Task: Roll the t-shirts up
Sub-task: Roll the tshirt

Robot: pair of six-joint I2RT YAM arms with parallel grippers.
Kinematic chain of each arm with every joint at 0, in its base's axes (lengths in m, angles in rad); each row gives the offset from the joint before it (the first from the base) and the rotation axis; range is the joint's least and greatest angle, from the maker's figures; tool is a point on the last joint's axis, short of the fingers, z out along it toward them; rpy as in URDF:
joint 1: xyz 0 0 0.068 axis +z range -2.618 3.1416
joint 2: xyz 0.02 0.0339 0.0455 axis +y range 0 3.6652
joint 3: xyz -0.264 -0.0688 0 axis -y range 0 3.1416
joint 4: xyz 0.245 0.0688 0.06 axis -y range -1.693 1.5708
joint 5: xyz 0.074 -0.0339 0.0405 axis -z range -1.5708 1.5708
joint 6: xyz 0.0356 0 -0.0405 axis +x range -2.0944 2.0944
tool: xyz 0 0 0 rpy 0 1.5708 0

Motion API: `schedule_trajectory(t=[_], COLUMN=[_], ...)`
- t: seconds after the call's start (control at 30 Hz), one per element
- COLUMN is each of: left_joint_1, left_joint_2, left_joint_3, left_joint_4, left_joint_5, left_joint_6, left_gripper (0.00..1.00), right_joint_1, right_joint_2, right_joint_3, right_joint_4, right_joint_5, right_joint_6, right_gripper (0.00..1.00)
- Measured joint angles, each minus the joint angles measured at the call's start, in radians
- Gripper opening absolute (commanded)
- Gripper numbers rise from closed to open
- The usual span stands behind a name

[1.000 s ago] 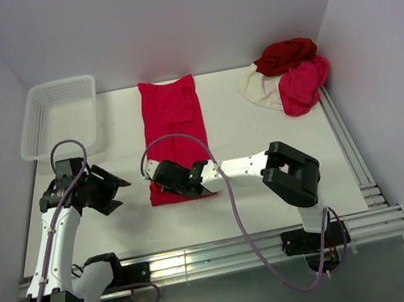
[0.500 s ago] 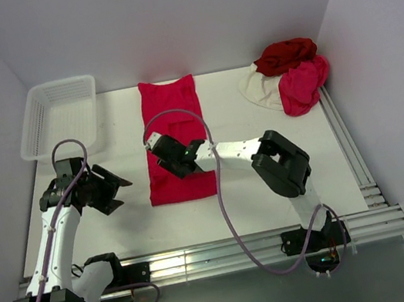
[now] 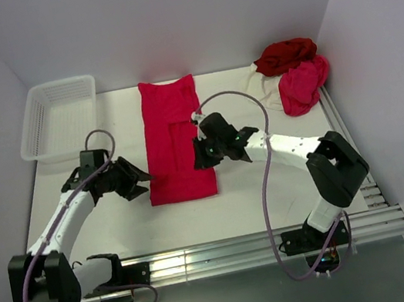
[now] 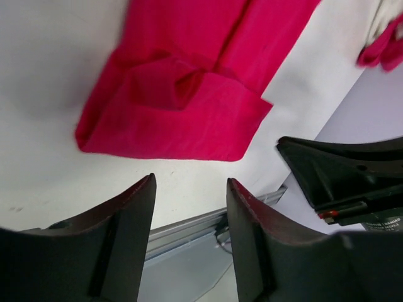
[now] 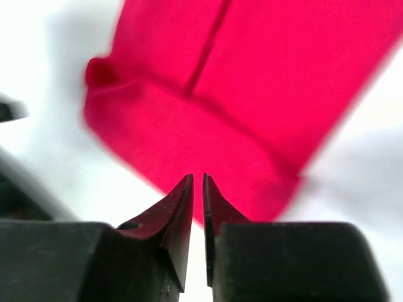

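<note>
The bright crimson t-shirt point(image 3: 174, 136) lies flat as a long folded strip in the middle of the table, its near hem towards the arms. My left gripper point(image 3: 142, 186) hovers open just left of the shirt's near left corner; the left wrist view shows nothing between its fingers point(image 4: 132, 214), with the crimson t-shirt point(image 4: 182, 88) ahead of them. My right gripper point(image 3: 199, 159) is over the shirt's right edge. In the right wrist view its jaws stand almost together and hold nothing, above the blurred crimson t-shirt point(image 5: 239, 94). Dark red point(image 3: 284, 54), pink point(image 3: 304, 84) and cream point(image 3: 262, 84) t-shirts are piled at the back right.
A white mesh basket point(image 3: 59, 117) stands at the back left corner. Aluminium rails point(image 3: 228, 252) run along the table's near edge and right side. Walls close in the table at the back and on both sides. The right arm's cable point(image 3: 259, 121) arcs over the table.
My right arm has swung from the shirt's near hem to its right edge, its jaws opening and closing again. My left arm has moved right, up to the shirt's near left corner.
</note>
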Motion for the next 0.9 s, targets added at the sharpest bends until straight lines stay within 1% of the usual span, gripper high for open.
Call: schedule_trajectory(t=[0.07, 0.1, 0.13, 0.2, 0.27, 0.3, 0.43, 0.57, 0.67, 0.83, 0.87, 0.9], left_joint_1=[-0.058, -0.082, -0.101, -0.124, -0.129, -0.13, -0.13, -0.127, -0.113, -0.084, -0.082, -0.082], left_joint_2=[0.063, 0.093, 0.119, 0.156, 0.187, 0.208, 0.323, 0.446, 0.518, 0.523, 0.518, 0.511], left_joint_3=[0.0, 0.0, 0.0, -0.008, -0.013, -0.013, -0.013, -0.002, 0.02, 0.066, 0.075, 0.082], left_joint_4=[0.06, 0.085, 0.11, 0.162, 0.205, 0.227, 0.312, 0.34, 0.334, 0.286, 0.27, 0.254], left_joint_5=[0.01, 0.017, 0.022, 0.03, 0.037, 0.038, 0.038, 0.021, 0.022, -0.025, -0.041, -0.06], left_joint_6=[-0.006, -0.01, -0.016, -0.029, -0.035, -0.038, -0.054, -0.057, -0.057, -0.044, -0.039, -0.03], left_gripper=[0.48, 0.43, 0.41, 0.36, 0.34, 0.31, 0.25, 0.17, 0.16, 0.18, 0.2, 0.22], right_joint_1=[-0.002, -0.005, -0.008, -0.019, -0.037, -0.045, -0.081, -0.097, -0.11, -0.142, -0.15, -0.158], right_joint_2=[-0.014, -0.01, -0.001, 0.016, 0.032, 0.037, 0.082, 0.13, 0.152, 0.146, 0.139, 0.129], right_joint_3=[-0.068, -0.095, -0.127, -0.174, -0.222, -0.237, -0.286, -0.303, -0.312, -0.349, -0.355, -0.36], right_joint_4=[0.053, 0.072, 0.091, 0.117, 0.153, 0.168, 0.262, 0.319, 0.356, 0.396, 0.393, 0.388], right_joint_5=[-0.08, -0.115, -0.154, -0.204, -0.251, -0.264, -0.34, -0.38, -0.415, -0.453, -0.455, -0.454], right_joint_6=[0.058, 0.085, 0.111, 0.149, 0.189, 0.203, 0.259, 0.282, 0.294, 0.299, 0.297, 0.293], right_gripper=[0.09, 0.08, 0.04, 0.01, 0.0, 0.0, 0.0, 0.0, 0.0, 0.0, 0.02, 0.08])
